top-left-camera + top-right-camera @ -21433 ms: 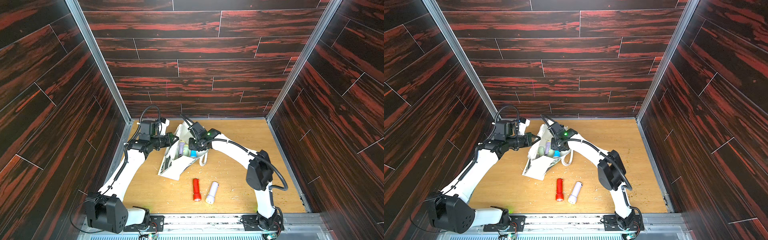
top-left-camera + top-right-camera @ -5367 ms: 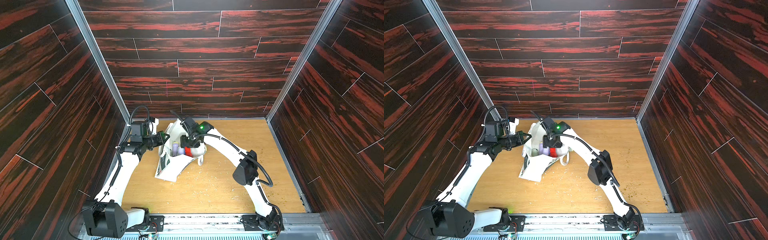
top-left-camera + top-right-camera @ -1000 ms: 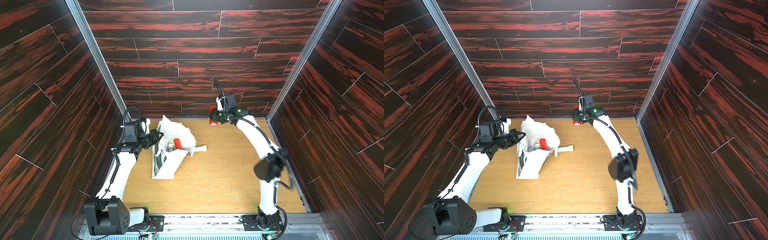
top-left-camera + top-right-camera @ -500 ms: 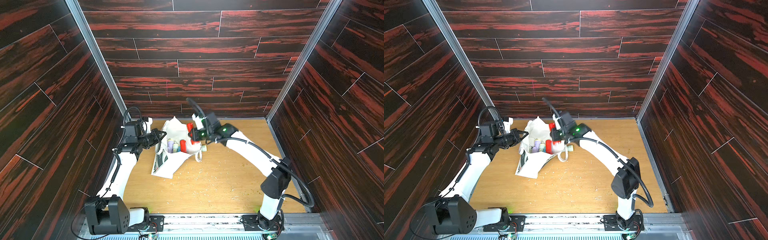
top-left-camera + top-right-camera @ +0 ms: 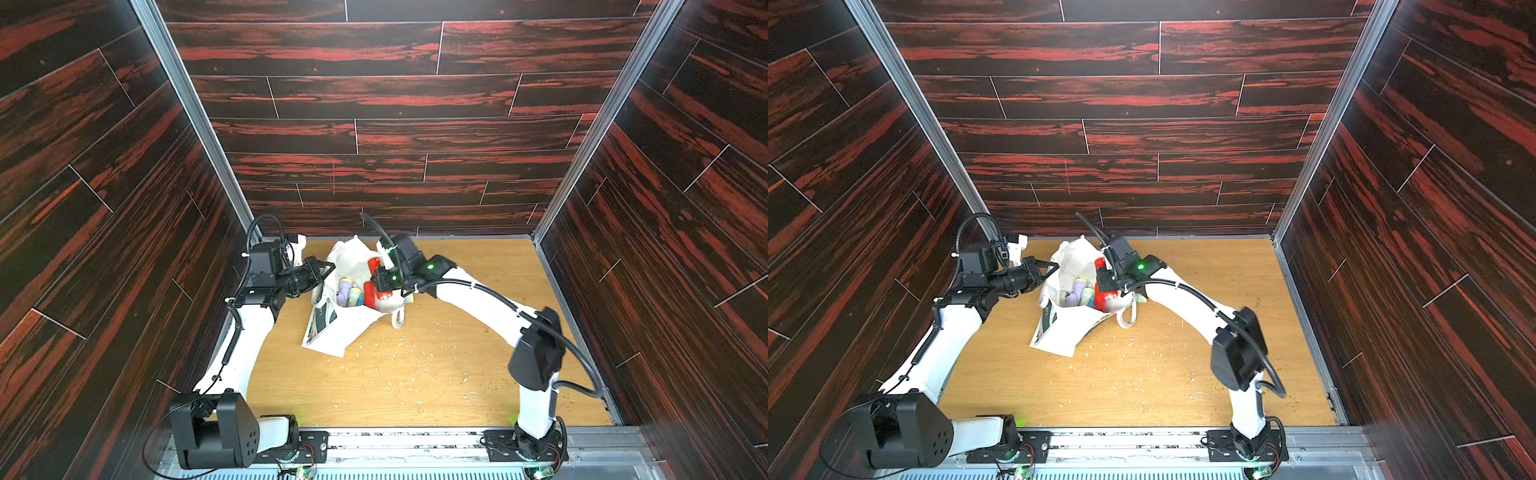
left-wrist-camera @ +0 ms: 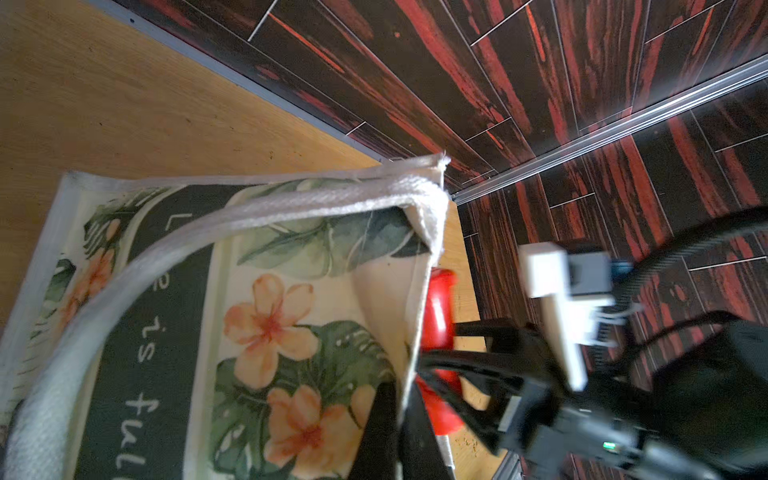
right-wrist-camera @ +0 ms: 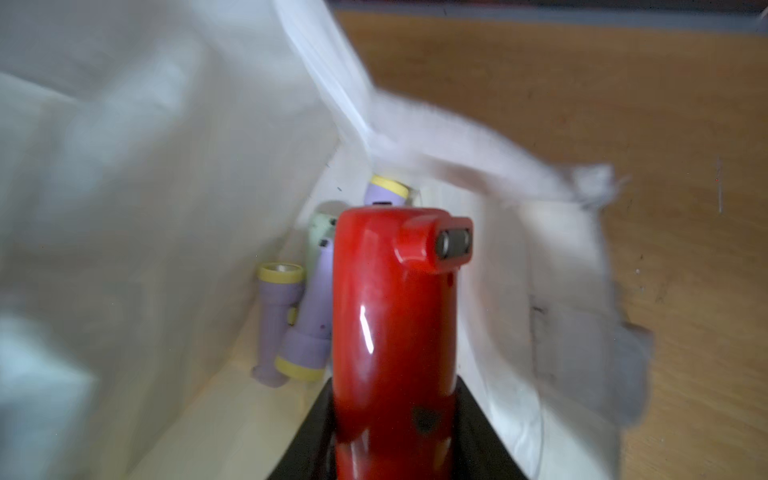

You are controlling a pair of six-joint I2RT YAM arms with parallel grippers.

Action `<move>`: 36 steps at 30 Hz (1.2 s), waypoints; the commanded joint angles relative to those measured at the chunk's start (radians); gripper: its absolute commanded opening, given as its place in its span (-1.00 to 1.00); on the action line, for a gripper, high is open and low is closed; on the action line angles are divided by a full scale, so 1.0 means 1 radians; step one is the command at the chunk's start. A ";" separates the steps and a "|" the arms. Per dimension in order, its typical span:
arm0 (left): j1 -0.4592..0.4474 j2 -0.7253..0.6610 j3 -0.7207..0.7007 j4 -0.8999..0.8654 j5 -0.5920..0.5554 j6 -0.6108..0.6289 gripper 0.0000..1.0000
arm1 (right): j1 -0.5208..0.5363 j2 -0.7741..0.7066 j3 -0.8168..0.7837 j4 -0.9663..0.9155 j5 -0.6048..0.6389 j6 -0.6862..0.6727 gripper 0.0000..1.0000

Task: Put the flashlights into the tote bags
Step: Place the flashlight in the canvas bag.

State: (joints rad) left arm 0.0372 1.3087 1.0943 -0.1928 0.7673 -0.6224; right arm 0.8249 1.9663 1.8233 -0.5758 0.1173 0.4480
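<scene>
Now, L to R: the left hand (image 5: 327, 266) is pinched shut on the rim of the tote bag (image 5: 332, 336), lifting that side so the mouth gapes. The bag's printed face shows in the left wrist view. Inside, the lilac flashlights (image 7: 307, 307) and a mint flashlight (image 7: 319, 235) lie bunched at the bottom. What's changed: a sec ago the right hand (image 5: 380, 280) was up by the back wall (image 5: 374, 137). It's now down at the bag mouth, jaws part-closed round the red flashlight (image 7: 395, 311), which points in over the others. So this one looks all but delivered, w/ only the release left. A pale bit (image 5: 409, 297) peeks out by the right arm, just past the bag. It cld be the cream flashlight that lay on the table a sec ago, but I can't tell. If so, that's one more to fetch. Room: the bag sits far-left on the table (image 5: 415, 374), near the back wall and not far from the left wall. The left hand crowds one side of the mouth and the bag's raised far panel closes the back, so the slot is tight. Front and right of the table are open apart from the right arm, so pulling out that way looks easiest. The strap loop (image 5: 398, 319) trails on the table under the arm and cld snag.
</scene>
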 commanded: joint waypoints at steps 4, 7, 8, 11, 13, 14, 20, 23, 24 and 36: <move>-0.004 -0.019 0.012 0.086 0.044 -0.004 -1.00 | 0.028 0.041 -0.025 0.027 0.035 0.005 -0.54; -0.004 -0.019 0.015 0.075 0.035 0.004 -1.00 | 0.036 0.061 -0.040 0.032 0.049 0.005 -0.54; -0.004 -0.019 0.015 0.074 0.034 0.005 -1.00 | 0.038 0.069 -0.041 0.030 0.056 0.002 -0.54; -0.003 -0.017 0.016 0.070 0.031 0.006 -1.00 | 0.047 0.094 -0.042 0.019 0.076 -0.006 -0.54; -0.004 -0.018 0.017 0.069 0.030 0.009 -1.00 | 0.047 0.106 -0.042 0.015 0.077 0.000 -0.54; -0.004 -0.018 0.017 0.067 0.030 0.009 -1.00 | 0.047 0.112 -0.042 0.013 0.079 0.003 -0.54; -0.003 -0.019 0.019 0.060 0.025 0.016 -1.00 | 0.046 0.159 0.016 -0.064 0.130 0.094 -0.53; -0.003 -0.018 0.018 0.055 0.021 0.020 -1.00 | 0.047 0.193 0.059 -0.109 0.135 0.144 -0.52; -0.003 -0.018 0.019 0.056 0.021 0.020 -1.00 | 0.046 0.203 0.069 -0.117 0.133 0.156 -0.52; -0.003 -0.018 0.023 0.039 0.012 0.030 -1.00 | 0.047 0.228 0.107 -0.154 0.124 0.181 -0.06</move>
State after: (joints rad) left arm 0.0341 1.3087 1.0943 -0.2020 0.7586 -0.6064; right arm 0.8684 2.1567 1.8973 -0.6926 0.2283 0.6109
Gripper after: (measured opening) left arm 0.060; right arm 0.455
